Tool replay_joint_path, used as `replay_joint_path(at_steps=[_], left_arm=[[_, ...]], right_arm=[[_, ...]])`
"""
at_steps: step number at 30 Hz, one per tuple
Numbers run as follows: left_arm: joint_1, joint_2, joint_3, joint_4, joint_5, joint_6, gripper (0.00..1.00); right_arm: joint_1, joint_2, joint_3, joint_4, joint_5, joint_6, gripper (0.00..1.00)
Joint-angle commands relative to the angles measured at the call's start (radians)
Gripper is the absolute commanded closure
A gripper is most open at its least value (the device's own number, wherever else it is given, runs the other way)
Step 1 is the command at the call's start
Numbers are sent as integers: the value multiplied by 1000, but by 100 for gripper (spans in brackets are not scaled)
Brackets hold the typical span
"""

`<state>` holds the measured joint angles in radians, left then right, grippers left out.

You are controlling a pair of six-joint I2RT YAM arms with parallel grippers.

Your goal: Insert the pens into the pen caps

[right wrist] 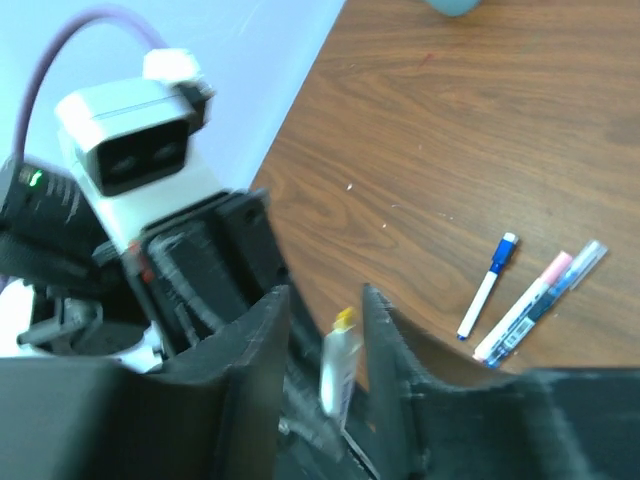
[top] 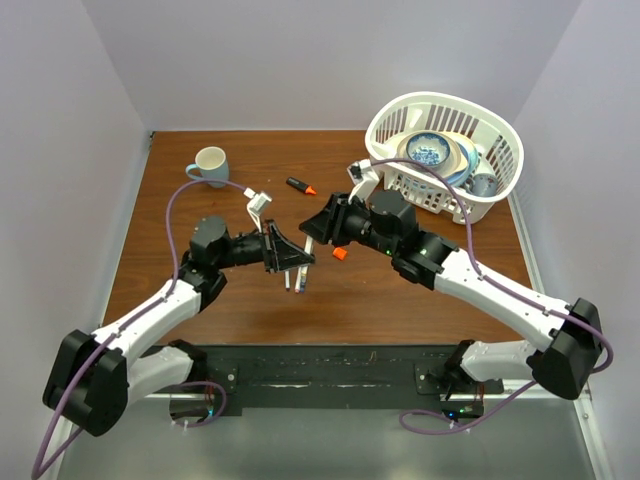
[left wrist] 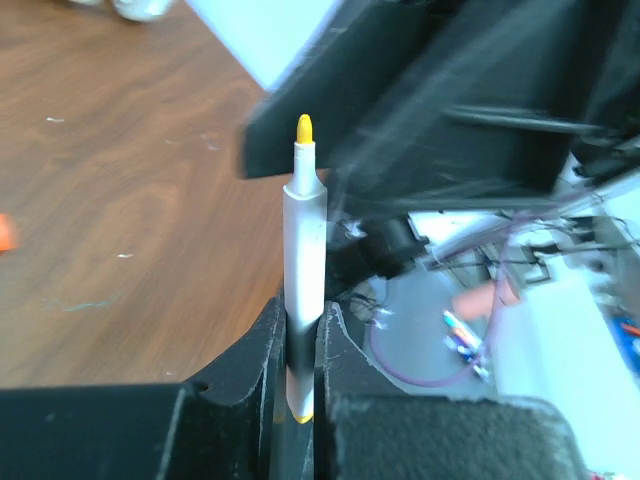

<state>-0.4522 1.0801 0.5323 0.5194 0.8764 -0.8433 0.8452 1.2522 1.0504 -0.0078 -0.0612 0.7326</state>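
1. Centrally, a grey pen (left wrist: pixel 303 230) with a yellow tip is clamped by its rear end between the fingers of the left gripper (left wrist: pixel 302 310).
2. The right gripper (right wrist: pixel 322 305) is held with its fingers parted wider than the pen; the yellow tip is seen in the gap.
3. 3 pens (right wrist: pixel 487 283) are laid together on the table (right wrist: pixel 450 120).
4. An orange cap (top: pixel 340 254) is seen on the table just beside the right gripper.
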Motion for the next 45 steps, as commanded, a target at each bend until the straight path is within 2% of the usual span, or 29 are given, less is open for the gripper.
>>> replay_joint_path(at_steps=[1,2,5,8,13,16,20,27,31,34,45], left_arm=[[-2,-45,92,-244,-152,191,100],[-2,-43,118,-283,-210,214,100],[23,-39,146,-366,-260,242,100],[78,-36,175,-459,-333,279,100],[233,-77,181,-637,-441,332,100],[237,-127,189,-720,-594,400,100],[236,-192,176,-768,-651,455,100],[236,-246,141,-754,-610,454,100],[237,-220,153,-760,-570,464,100],[237,-230,149,-765,-567,470,100],[237,-256,140,-743,-562,457,100]], right_arm=[[5,-25,92,-64,-58,-111,50],[5,-31,94,-86,-52,-136,50],[3,-36,111,-127,-13,-208,55],[-8,-8,144,-172,23,-280,57],[-31,78,207,-239,116,-384,57],[-38,165,250,-274,196,-458,56],[-51,321,348,-354,264,-567,54],[-72,591,519,-434,227,-702,46],[-113,804,739,-566,235,-726,46],[-126,868,827,-598,225,-783,45],[-187,1027,921,-635,107,-892,43]])
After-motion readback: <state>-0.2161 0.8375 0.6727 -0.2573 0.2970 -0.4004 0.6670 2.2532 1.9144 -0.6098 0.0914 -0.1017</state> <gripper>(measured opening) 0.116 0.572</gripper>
